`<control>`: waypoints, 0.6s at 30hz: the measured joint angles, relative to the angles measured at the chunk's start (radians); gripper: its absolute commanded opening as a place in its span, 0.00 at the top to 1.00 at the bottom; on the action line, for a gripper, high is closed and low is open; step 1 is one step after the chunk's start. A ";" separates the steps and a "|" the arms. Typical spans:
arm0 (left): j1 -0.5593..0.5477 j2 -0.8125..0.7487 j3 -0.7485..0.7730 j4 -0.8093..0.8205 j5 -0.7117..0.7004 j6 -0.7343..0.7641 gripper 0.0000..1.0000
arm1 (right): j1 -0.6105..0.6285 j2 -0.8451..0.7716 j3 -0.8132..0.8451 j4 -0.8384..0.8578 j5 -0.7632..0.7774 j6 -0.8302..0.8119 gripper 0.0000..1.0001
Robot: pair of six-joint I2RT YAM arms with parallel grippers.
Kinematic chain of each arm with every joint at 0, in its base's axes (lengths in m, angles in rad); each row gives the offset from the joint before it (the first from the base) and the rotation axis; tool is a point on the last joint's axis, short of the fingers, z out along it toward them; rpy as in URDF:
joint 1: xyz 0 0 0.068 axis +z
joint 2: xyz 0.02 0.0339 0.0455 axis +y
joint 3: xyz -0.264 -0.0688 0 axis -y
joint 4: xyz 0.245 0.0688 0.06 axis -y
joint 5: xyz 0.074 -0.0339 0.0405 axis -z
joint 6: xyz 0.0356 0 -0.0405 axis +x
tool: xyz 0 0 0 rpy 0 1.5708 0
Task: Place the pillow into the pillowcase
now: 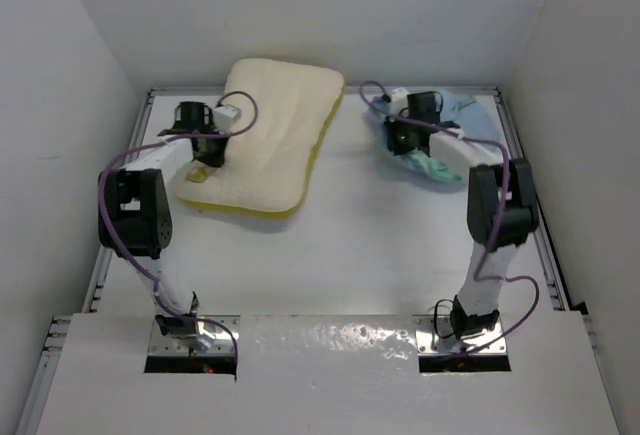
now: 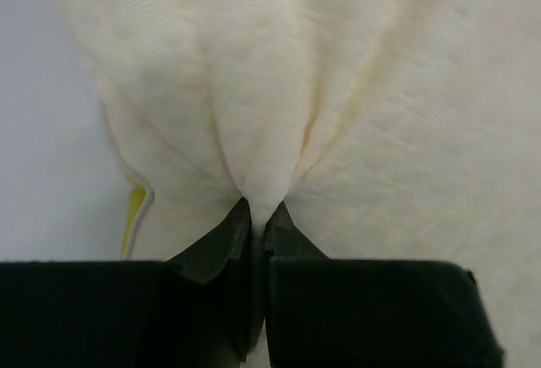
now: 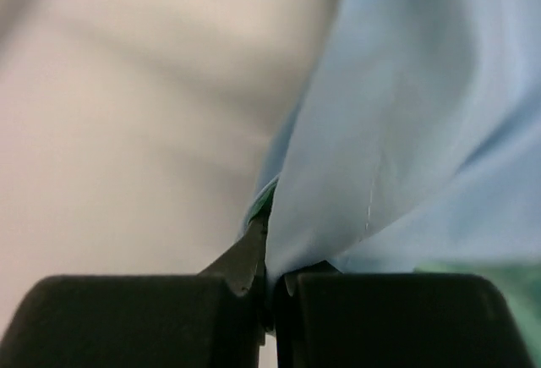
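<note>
Pinching, left gripper (image 2: 259, 211): fingers shut tight on a raised fold of plump cream-white quilted pillow (image 2: 254, 89) with yellow edge band.
Pillow position: far-left area of white table (image 1: 380, 245).
Clamp, right gripper (image 3: 270, 245): fingers closed on edge of thin light-blue and sea-green fabric pillowcase (image 3: 406, 131).
Pillowcase position: bunched at far right, apart from pillow.

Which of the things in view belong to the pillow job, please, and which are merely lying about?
Job: pillow, pinched by left gripper, jaws shut; pillowcase, pinched by right gripper, jaws shut.
Just there: table; white walls.
</note>
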 measured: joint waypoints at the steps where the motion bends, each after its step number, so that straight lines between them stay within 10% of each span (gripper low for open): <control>1: 0.053 -0.002 0.000 0.006 -0.008 0.018 0.93 | 0.058 -0.085 -0.057 -0.006 -0.060 -0.019 0.99; 2: 0.112 -0.001 0.008 0.011 -0.020 0.041 0.83 | 0.109 -0.164 -0.103 -0.004 -0.116 -0.030 0.82; 4: 0.217 0.021 0.067 -0.008 -0.061 0.100 0.44 | 0.206 -0.317 -0.173 0.011 -0.227 -0.003 0.10; 5: 0.261 0.031 0.105 -0.020 -0.083 0.136 0.23 | 0.233 -0.386 -0.197 0.026 -0.259 0.013 0.01; 7: 0.311 0.047 0.187 -0.042 -0.105 0.184 0.00 | 0.226 -0.474 -0.207 0.040 -0.252 0.020 0.01; 12: 0.243 0.053 0.397 -0.132 -0.030 0.220 0.00 | 0.146 -0.375 -0.071 0.026 -0.112 0.065 0.02; 16: 0.113 0.044 0.444 -0.211 0.044 0.238 0.08 | 0.148 -0.206 0.002 0.016 -0.087 0.138 0.34; 18: 0.016 0.042 0.441 -0.299 0.069 0.261 0.06 | 0.159 -0.143 0.006 -0.016 -0.112 0.187 0.24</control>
